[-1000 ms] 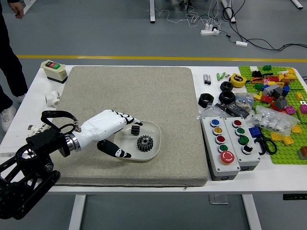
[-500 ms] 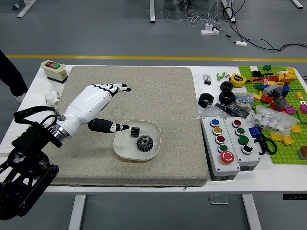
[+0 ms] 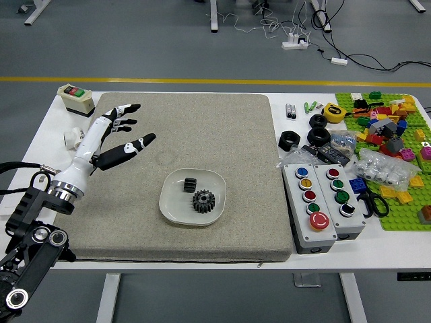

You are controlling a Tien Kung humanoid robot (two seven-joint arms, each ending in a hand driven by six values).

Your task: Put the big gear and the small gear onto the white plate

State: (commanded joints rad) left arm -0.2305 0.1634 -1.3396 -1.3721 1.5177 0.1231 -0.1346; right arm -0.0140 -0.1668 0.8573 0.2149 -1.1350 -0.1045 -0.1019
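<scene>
My left hand (image 3: 139, 122) is over the left part of the grey mat, fingers spread and holding nothing, up and left of the plate. On the mat's middle stands the white plate (image 3: 176, 214). Both gears lie inside its rim: the big gear (image 3: 203, 201) right of the plate's centre, and the small gear (image 3: 190, 185) just above and left of it. My right hand is out of view.
Two grey button boxes (image 3: 311, 202) stand right of the mat (image 3: 249, 161), with black scissors (image 3: 374, 203), black rings, plastic bags and green boards of coloured bricks beyond. A beige switch box (image 3: 76, 99) and a white fitting (image 3: 73, 138) are at the left.
My left hand has pulled back from over the plate, up and to the left, with its fingers empty. Both gears stay where they were. The person at the left has gone out of view.
</scene>
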